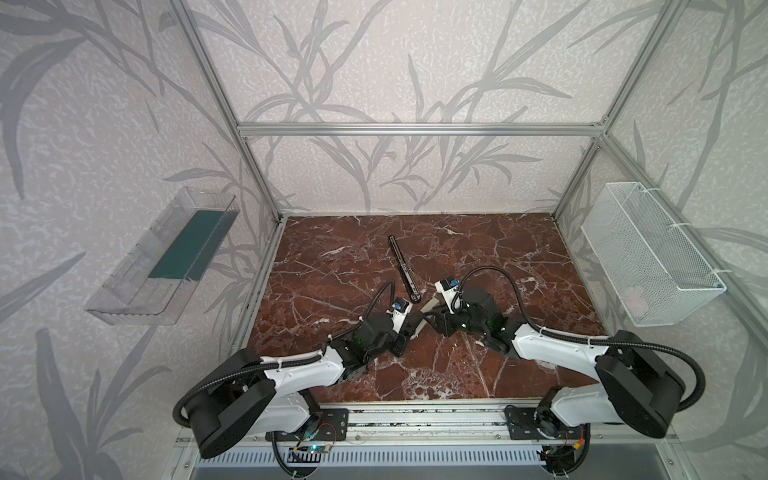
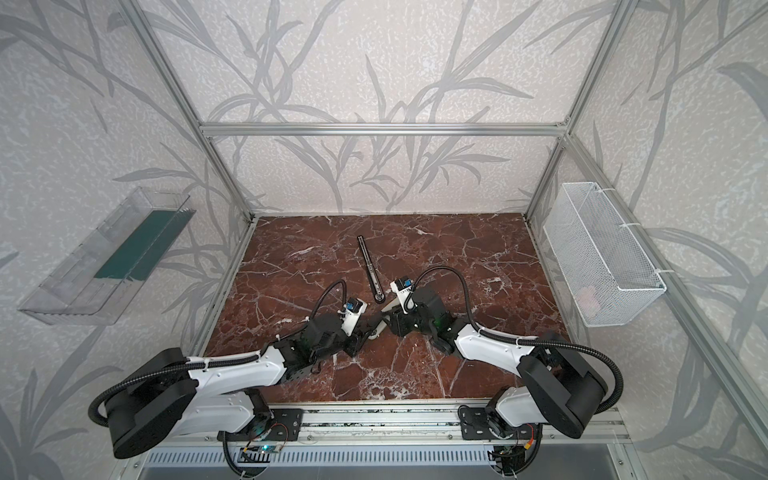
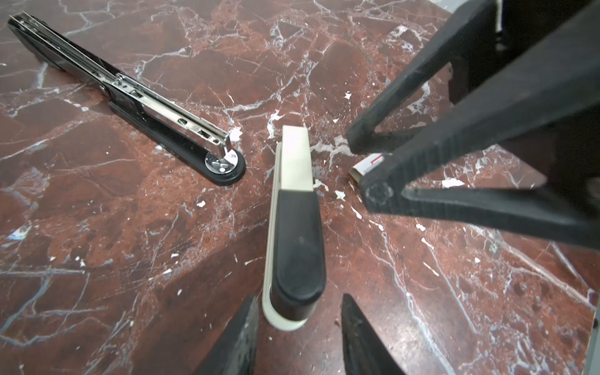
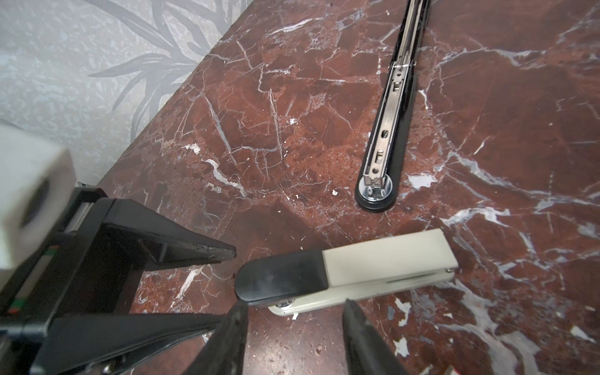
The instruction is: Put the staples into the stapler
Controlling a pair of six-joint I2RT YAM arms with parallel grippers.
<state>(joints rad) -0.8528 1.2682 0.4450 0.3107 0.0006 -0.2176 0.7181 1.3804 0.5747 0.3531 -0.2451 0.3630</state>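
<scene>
A cream stapler with a black top lies shut on the marble table, between my two grippers. My left gripper is open, its tips apart on either side of the stapler's black end without touching it. My right gripper is open beside the stapler's long side, with bare table between its tips. A long black stapler lies opened flat, its chrome channel up. A small white box with red print lies by the right fingers, partly hidden. No staples show.
The red marble table ends at a metal rail near the arm bases. A clear plastic bin hangs on the left wall. A white wire basket hangs on the right wall. Aluminium frame posts stand at the back corners.
</scene>
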